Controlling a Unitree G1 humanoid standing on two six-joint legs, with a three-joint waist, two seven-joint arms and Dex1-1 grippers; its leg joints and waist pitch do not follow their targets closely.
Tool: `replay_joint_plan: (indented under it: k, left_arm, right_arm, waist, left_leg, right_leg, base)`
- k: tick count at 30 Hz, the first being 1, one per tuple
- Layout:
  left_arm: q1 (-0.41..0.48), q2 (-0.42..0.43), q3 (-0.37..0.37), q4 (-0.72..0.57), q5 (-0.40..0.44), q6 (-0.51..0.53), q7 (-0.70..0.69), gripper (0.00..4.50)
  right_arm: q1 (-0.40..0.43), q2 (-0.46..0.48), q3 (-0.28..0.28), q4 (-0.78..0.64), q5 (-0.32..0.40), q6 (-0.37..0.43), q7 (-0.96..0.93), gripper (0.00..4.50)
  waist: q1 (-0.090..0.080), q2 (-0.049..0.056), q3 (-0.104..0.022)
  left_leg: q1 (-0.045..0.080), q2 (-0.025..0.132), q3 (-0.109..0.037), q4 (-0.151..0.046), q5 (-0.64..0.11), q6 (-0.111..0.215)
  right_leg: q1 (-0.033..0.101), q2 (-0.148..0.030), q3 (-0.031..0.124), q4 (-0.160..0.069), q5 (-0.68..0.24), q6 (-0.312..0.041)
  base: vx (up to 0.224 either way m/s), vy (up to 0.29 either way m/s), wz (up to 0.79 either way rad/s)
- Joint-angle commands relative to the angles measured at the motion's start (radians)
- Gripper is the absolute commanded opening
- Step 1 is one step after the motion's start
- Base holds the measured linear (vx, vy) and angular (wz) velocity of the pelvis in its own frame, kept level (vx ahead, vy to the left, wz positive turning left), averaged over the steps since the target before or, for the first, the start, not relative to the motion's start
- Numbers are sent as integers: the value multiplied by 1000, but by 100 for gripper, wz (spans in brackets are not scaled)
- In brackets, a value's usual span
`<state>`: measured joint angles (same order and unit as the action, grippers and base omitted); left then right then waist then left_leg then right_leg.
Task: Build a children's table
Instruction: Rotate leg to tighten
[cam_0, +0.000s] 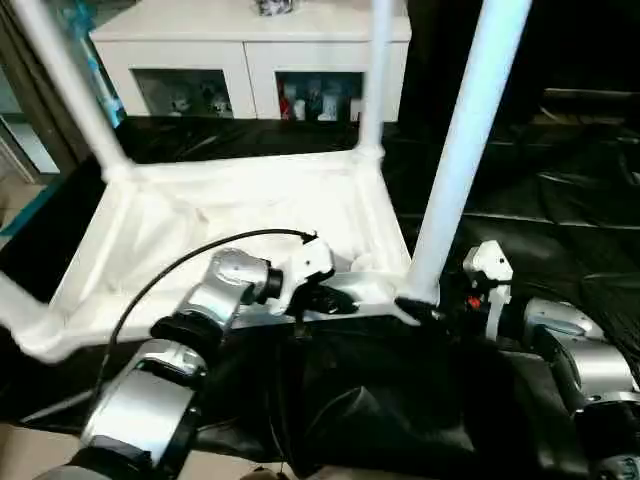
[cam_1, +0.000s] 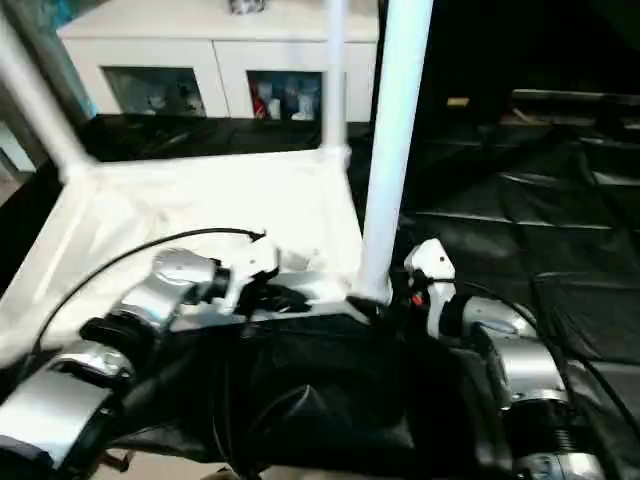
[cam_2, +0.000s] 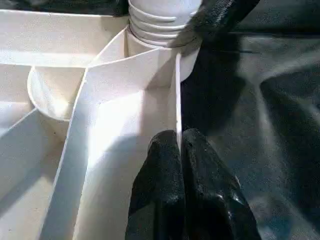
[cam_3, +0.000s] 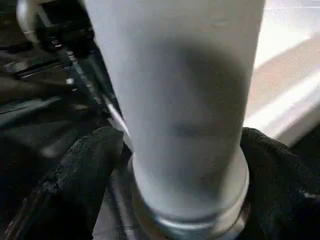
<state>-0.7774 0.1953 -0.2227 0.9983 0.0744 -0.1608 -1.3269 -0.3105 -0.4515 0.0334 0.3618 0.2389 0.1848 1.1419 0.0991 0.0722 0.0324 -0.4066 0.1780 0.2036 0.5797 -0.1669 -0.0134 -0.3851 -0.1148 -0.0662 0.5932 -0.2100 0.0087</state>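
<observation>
The children's table (cam_0: 230, 215) lies upside down on the black-covered work table, ribbed underside up, with white legs rising from its corner sockets. My left gripper (cam_0: 325, 298) is at the near rim; in the left wrist view its fingers (cam_2: 160, 190) are shut on the thin rim wall (cam_2: 177, 100) close to the near right socket. At that socket the near right leg (cam_0: 465, 150) stands upright. My right gripper (cam_0: 425, 310) is at its base, open, with one black finger (cam_3: 85, 170) on each side of the leg (cam_3: 185, 100).
The black cover (cam_0: 540, 210) spreads to the right and hangs over the work table's front edge (cam_0: 370, 400). A white cabinet (cam_0: 250, 50) stands behind. More legs rise at the far right (cam_0: 378, 70) and far left (cam_0: 65, 85). A black cable (cam_0: 170, 270) arcs over my left forearm.
</observation>
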Motion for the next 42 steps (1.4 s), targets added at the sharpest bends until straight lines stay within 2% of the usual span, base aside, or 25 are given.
replay_joint_plan:
  k: [1,2,4,5,8,11,16,19,21,22,24,25,26,27,29,30,31,33,35,36,37,39,40,41,42]
  left_arm:
    - [13,8,-2,-11,-24,3,-44,0]
    - [14,15,-1,-10,-25,0,-54,0]
    - [14,24,0,-10,-29,-3,-67,0]
    - [15,27,2,-10,-30,-3,-70,0]
    - [18,33,3,-13,-32,-2,-75,0]
    - [21,32,5,-17,-32,-2,-74,0]
    - [15,9,17,-9,-28,3,-16,0]
    - [0,-15,21,15,-9,2,77,0]
    - [-20,-48,24,43,13,12,192,0]
    - [-33,-83,29,58,18,27,267,0]
    - [-39,-101,31,63,19,34,295,0]
    - [-44,-124,25,68,28,40,329,0]
    - [-49,-141,21,71,35,44,352,0]
    - [-58,-181,15,77,41,55,395,0]
    - [-61,-192,15,79,42,57,409,0]
    - [-65,-209,12,82,44,61,425,0]
    - [-68,-222,8,85,47,62,439,0]
    - [-78,-243,3,96,54,55,458,0]
    - [-81,-246,4,97,54,52,459,0]
    - [-82,-239,6,94,50,50,442,0]
    - [-81,-232,6,92,50,46,434,0]
    - [-75,-215,6,88,48,35,405,0]
    - [-69,-204,7,86,46,28,385,0]
    - [-68,-201,7,85,45,26,378,0]
    - [-62,-191,8,81,42,19,354,0]
  right_arm:
    - [19,-25,59,-18,5,0,84,373]
    - [20,-35,64,-17,3,-1,95,373]
    - [18,-44,69,-14,1,-1,107,353]
    - [17,-45,69,-13,0,-2,109,344]
    - [10,-37,70,-10,0,3,113,315]
    - [8,-30,76,-13,13,12,119,293]
    - [38,-20,83,-34,21,24,105,283]
    - [48,10,74,-20,2,30,29,282]
    - [38,64,50,29,-31,39,-110,281]
    - [21,110,34,83,-66,37,-238,281]
    - [12,132,28,108,-80,38,-296,281]
    - [0,161,22,127,-91,35,-355,280]
    - [-11,184,15,140,-95,38,-396,280]
    - [-41,244,-6,175,-101,44,-505,280]
    - [-49,261,-12,184,-102,45,-536,280]
    - [-62,291,-10,194,-106,46,-568,280]
    - [-69,314,8,196,-115,40,-570,280]
    - [-84,358,45,197,-136,10,-566,280]
    - [-89,366,49,197,-131,-1,-556,336]
    - [-91,361,44,194,-116,-5,-531,350]
    - [-89,351,42,188,-111,-7,-511,350]
    - [-80,322,46,169,-105,-15,-464,386]
    - [-73,301,50,155,-99,-20,-425,386]
    - [-71,296,51,151,-98,-22,-416,386]
    - [-64,274,56,136,-94,-30,-380,386]
  waist:
    - [5,-24,-64]
    - [5,-24,-63]
    - [5,-23,-57]
    - [5,-26,-55]
    - [4,-25,-51]
    - [4,-26,-54]
    - [5,-26,-57]
    - [7,-25,-54]
    - [5,-24,-51]
    - [-2,-26,-46]
    - [-8,-27,-43]
    - [-16,-28,-40]
    - [-18,-8,-38]
    - [-28,-19,-32]
    - [-33,-21,-30]
    - [-39,-21,-31]
    - [-49,-10,-29]
    - [-53,-12,-33]
    - [-53,-12,-36]
    - [-52,-11,-35]
    - [-53,-15,-36]
    - [-51,-12,-37]
    - [-48,-16,-41]
    - [-48,-16,-41]
    - [-43,-16,-42]
  left_leg:
    - [26,55,-22,-42,-68,189]
    - [27,58,-23,-44,-88,183]
    - [30,61,-24,-54,-161,144]
    - [32,62,-24,-59,-193,122]
    - [35,64,-25,-67,-238,84]
    - [35,63,-25,-65,-221,79]
    - [31,59,-23,-57,-170,111]
    - [33,61,-24,-60,-192,106]
    - [37,62,-25,-66,-236,75]
    - [39,59,-27,-73,-299,30]
    - [42,57,-32,-78,-337,2]
    - [45,56,-35,-81,-375,-18]
    - [47,55,-37,-83,-399,-26]
    - [50,53,-38,-87,-452,-41]
    - [55,48,-43,-88,-492,-53]
    - [57,48,-48,-89,-509,-56]
    - [65,48,-48,-92,-547,-63]
    - [63,47,-49,-96,-539,-55]
    - [58,47,-49,-99,-516,-44]
    - [59,49,-46,-100,-512,-38]
    - [58,49,-45,-100,-510,-36]
    - [54,50,-45,-101,-488,-28]
    - [52,52,-41,-100,-457,-16]
    - [52,52,-41,-100,-457,-16]
    - [51,53,-37,-96,-426,-2]
  right_leg:
    - [37,-48,26,-37,129,-299]
    - [37,-50,26,-39,99,-296]
    - [36,-51,27,-50,-22,-282]
    - [36,-51,28,-54,-66,-277]
    - [34,-52,32,-60,-134,-264]
    - [36,-53,33,-57,-105,-265]
    - [37,-53,31,-51,-37,-273]
    - [33,-52,32,-56,-82,-265]
    - [29,-52,33,-62,-143,-257]
    - [27,-55,34,-72,-253,-234]
    - [26,-57,32,-78,-319,-215]
    - [21,-58,34,-87,-378,-188]
    - [19,-59,35,-89,-397,-182]
    - [15,-56,33,-98,-445,-167]
    - [15,-59,30,-106,-513,-144]
    - [16,-60,29,-111,-552,-119]
    - [7,-55,30,-119,-537,-116]
    - [16,-55,27,-118,-507,-116]
    - [20,-55,28,-117,-473,-121]
    - [17,-53,31,-115,-442,-136]
    - [17,-53,31,-114,-433,-141]
    - [22,-54,32,-109,-393,-154]
    - [25,-53,33,-105,-339,-167]
    - [25,-53,33,-105,-339,-167]
    - [26,-55,35,-102,-299,-180]
  base:
    - [0,0,0]
    - [0,0,0]
    - [0,0,0]
    - [0,0,0]
    - [0,0,0]
    - [0,0,0]
    - [0,0,0]
    - [0,0,0]
    - [0,0,0]
    - [0,0,0]
    - [0,0,0]
    - [0,0,0]
    - [0,0,0]
    - [0,0,0]
    - [0,0,0]
    - [0,0,0]
    - [0,0,0]
    - [0,0,0]
    - [0,0,0]
    - [0,0,0]
    - [0,0,0]
    - [0,0,0]
    - [0,0,0]
    - [0,0,0]
    - [0,0,0]
